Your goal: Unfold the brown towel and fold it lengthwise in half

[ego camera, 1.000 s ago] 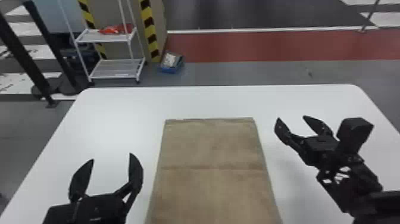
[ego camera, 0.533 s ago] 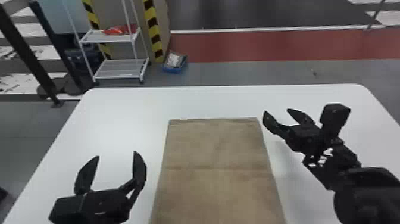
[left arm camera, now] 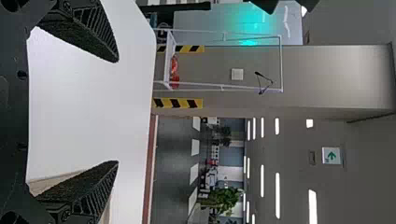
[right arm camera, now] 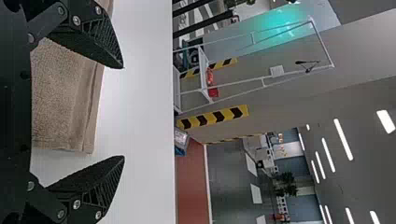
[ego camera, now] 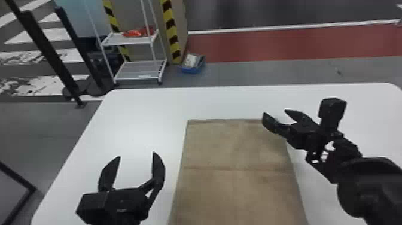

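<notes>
We saw the brown towel [ego camera: 236,143] flat on the bench [ego camera: 143,119], with a line across it, so we guessed the opening-up part was done. The long fold in half looked left to do, as we saw no side turned over. Our left end effector [ego camera: 137,155] was wide and empty beside the towel, and our right end effector [ego camera: 274,112] was wide and empty at its far right corner.

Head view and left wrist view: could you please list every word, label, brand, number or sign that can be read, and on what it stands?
No word, brand or number can be read.
Green arrow-like symbol, no legible letters: on a white sign in the background.
Pale mark on the left end effector: too small to read.
</notes>
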